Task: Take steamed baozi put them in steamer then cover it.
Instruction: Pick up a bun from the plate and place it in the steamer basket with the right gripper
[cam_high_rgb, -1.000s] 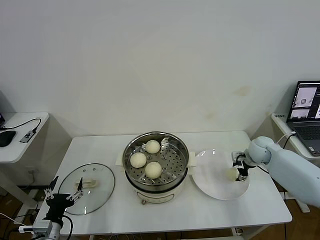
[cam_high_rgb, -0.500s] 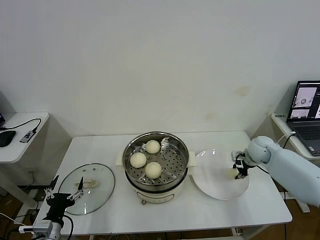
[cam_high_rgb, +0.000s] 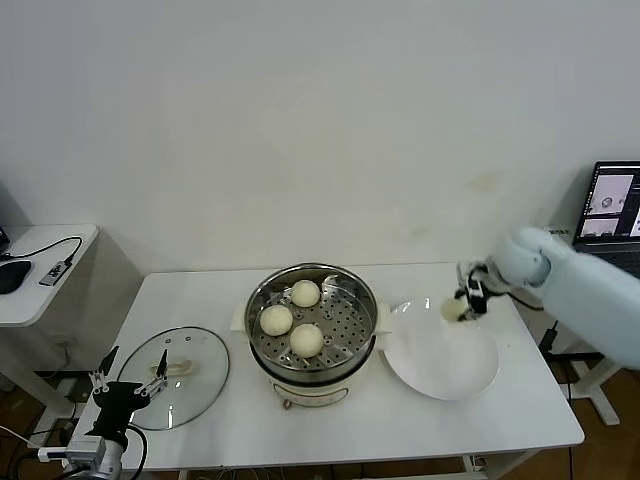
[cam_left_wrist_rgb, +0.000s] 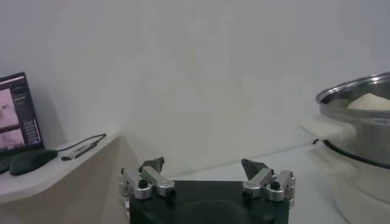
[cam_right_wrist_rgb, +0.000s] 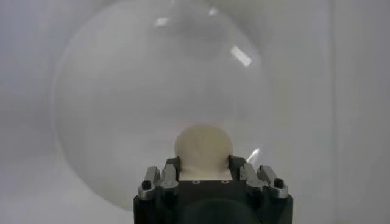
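Above plate (cam_high_rgb: 440, 370), right gripper (cam_high_rgb: 466, 305) holding baozi (cam_right_wrist_rgb: 203, 148)

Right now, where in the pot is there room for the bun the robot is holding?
The right gripper holds the last bun above the white plate. In the steamer, three buns crowd the left and middle of the holed tray. The bare patch is the tray's right side, by the rim nearest the plate. The left gripper waits open beside the glass lid.

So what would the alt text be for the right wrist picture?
The right gripper holds a cream baozi between its fingers, lifted above a white plate on a white table.
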